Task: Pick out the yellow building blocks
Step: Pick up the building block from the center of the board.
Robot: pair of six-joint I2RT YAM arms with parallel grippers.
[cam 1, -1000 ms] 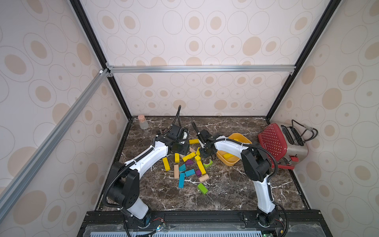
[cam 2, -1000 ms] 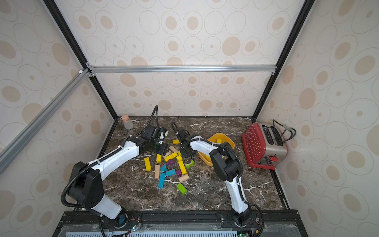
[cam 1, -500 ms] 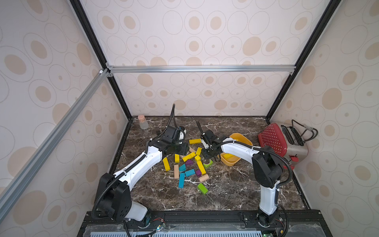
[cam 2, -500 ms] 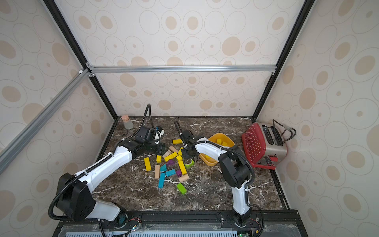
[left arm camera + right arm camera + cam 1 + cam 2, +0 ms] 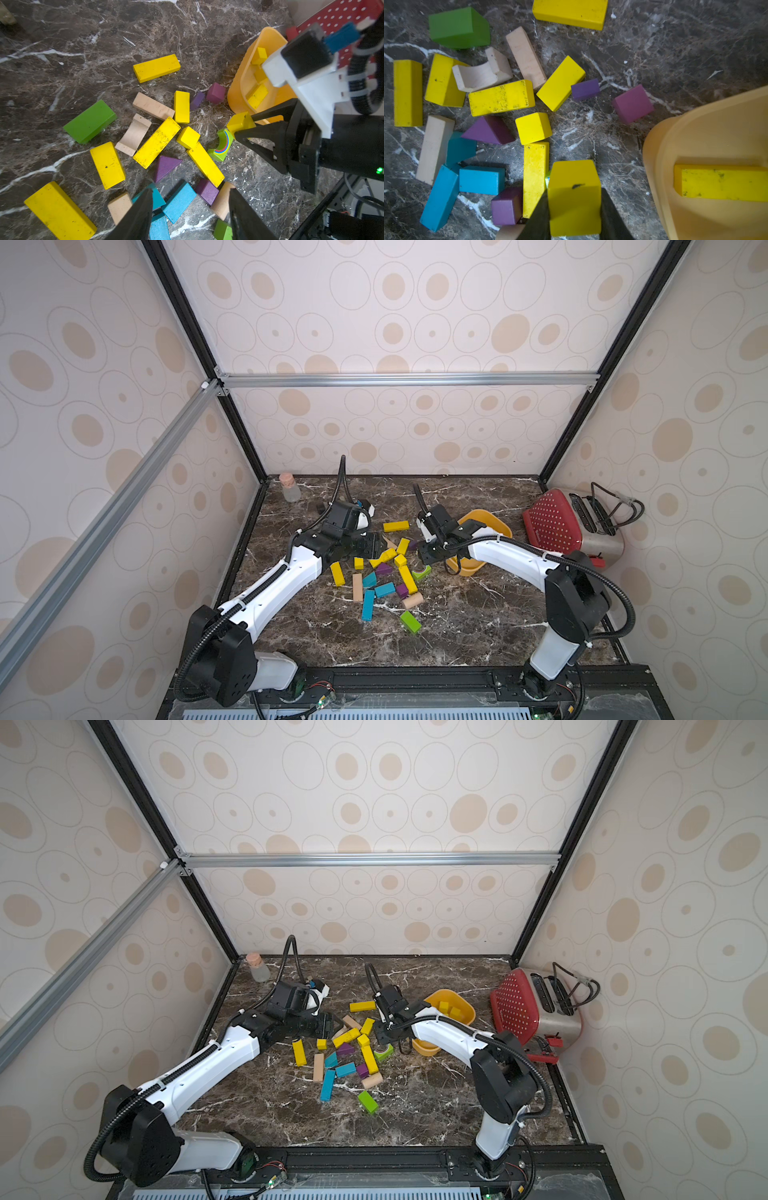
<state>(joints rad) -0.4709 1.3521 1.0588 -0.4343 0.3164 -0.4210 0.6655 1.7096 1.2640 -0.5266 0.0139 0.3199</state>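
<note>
Jaws of the right gripper [image 5: 243, 126] are clamped on a small bright yellow wooden block [image 5: 574, 193], held off the dark marble tabletop [image 5: 457, 614] just beside the orange-yellow plastic bowl [image 5: 239, 91], which has several yellow pieces in it. The left gripper [image 5: 190, 192] hangs over the pile with its jaws parted and nothing between them, while more yellow building blocks [image 5: 407, 578], cubes and bars, lie scattered among other coloured wooden pieces [image 5: 368, 605].
</note>
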